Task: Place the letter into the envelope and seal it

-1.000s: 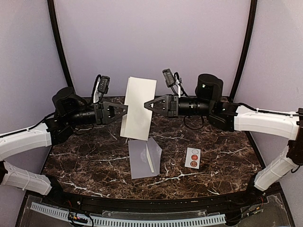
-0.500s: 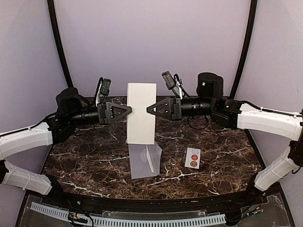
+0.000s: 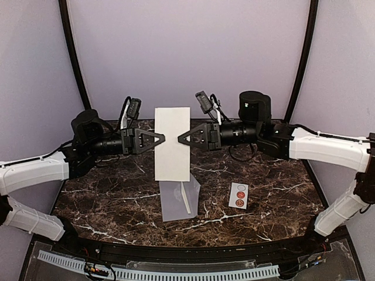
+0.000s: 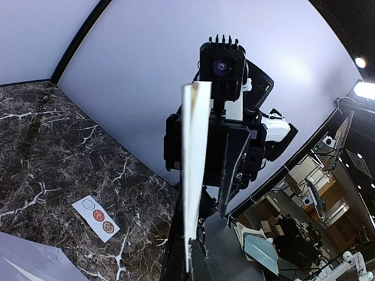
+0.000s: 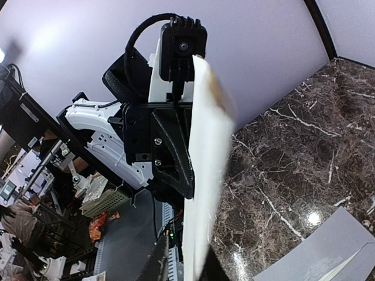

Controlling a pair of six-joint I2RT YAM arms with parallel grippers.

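White letter (image 3: 172, 159) hangs upright, pinched by left claw (image 3: 163, 140); for right claw (image 3: 179, 140) I cannot tell.

A dark marble table (image 3: 275, 216) with white veins is carrying a small white sticker strip (image 3: 238, 195), which is lying flat on its right half, showing one pale round seal above two reddish-brown ones. A plain lavender backdrop (image 3: 187, 47) is closing in the scene behind, with two curved black poles (image 3: 71, 52) running up it. A white perforated strip (image 3: 158, 270) is running along the table's near edge.
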